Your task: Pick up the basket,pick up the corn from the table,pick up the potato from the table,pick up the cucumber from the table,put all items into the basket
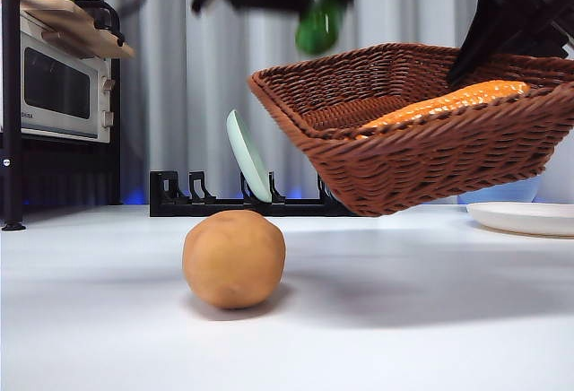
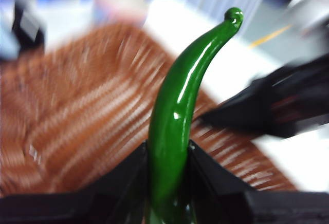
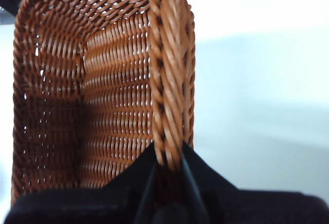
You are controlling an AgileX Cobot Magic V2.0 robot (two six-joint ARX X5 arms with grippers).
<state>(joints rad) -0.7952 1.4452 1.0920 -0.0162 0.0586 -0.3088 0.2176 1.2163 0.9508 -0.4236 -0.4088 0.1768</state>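
Your left gripper (image 2: 167, 183) pinches the glossy dark green curved cucumber (image 2: 177, 111), slippery; right gripper (image 3: 167, 165) clamps the brown woven wicker basket (image 3: 103, 95) rim, stiff, light.

The brown woven wicker basket (image 2: 87, 131) is smeared by motion blur in the left wrist view; the glossy dark green cucumber's (image 2: 177, 116) thick end sticks out past the left tool's jaws.

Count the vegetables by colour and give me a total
Green: 1, the cucumber
Orange-yellow: 1, the corn
Tan-brown: 1, the potato
Total: 3
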